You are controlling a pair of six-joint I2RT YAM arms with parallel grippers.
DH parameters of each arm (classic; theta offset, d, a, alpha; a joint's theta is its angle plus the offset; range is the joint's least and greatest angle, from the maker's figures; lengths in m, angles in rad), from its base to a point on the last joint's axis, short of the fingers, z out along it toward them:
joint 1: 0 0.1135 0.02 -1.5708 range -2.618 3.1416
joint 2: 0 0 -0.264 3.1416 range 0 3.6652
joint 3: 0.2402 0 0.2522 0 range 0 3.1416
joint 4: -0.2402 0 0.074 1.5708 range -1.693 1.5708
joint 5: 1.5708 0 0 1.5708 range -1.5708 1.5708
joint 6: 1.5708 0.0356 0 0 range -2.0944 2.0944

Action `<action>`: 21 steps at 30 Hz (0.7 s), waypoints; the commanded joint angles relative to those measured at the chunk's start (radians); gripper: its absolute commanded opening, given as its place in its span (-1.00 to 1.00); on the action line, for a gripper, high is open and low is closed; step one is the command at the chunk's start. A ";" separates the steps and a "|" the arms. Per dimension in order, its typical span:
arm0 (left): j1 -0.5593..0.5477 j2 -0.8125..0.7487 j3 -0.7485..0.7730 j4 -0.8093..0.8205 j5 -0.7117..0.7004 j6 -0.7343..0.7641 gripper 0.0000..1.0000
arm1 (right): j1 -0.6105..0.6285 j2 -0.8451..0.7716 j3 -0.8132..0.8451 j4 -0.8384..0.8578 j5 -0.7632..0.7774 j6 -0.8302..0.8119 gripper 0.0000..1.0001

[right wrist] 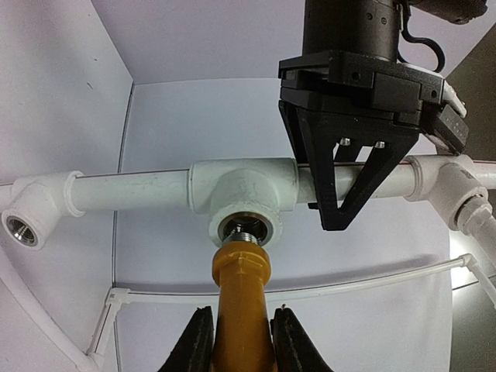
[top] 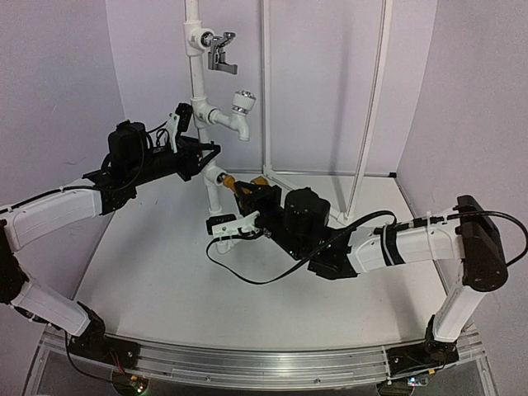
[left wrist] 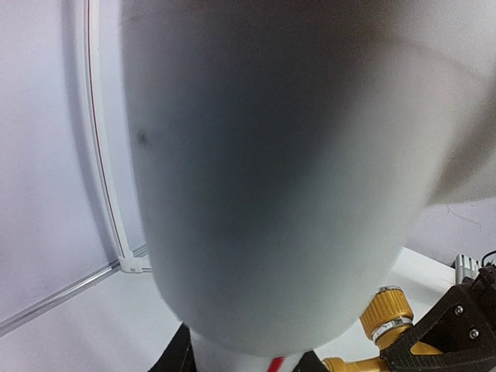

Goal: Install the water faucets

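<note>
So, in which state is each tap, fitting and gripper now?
brass faucet: thread at the tee socket's mouth, not screwed home
white tap: mounted on the pipe
chrome tap: mounted on the pipe
end socket: empty
left gripper: shut on the pipe
right gripper: shut on the brass faucet

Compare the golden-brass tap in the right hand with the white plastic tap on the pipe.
The golden-brass tap is clamped in the right hand; the white plastic tap stands ungripped. The brass one meets a lower tee fitting with threads showing; the white one sits higher and looks fully seated. Both belong to the same white upright pipe.
</note>
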 commanded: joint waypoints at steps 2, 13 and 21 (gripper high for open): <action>-0.027 -0.006 -0.030 -0.141 0.121 -0.163 -1.00 | 0.013 0.026 0.066 0.030 -0.040 0.033 -1.00; -0.029 -0.004 -0.029 -0.140 0.117 -0.165 -1.00 | 0.035 0.034 0.085 0.024 -0.014 0.056 -1.00; -0.035 -0.013 -0.036 -0.141 0.141 -0.148 -1.00 | 0.005 0.016 0.071 0.015 -0.037 0.165 -1.00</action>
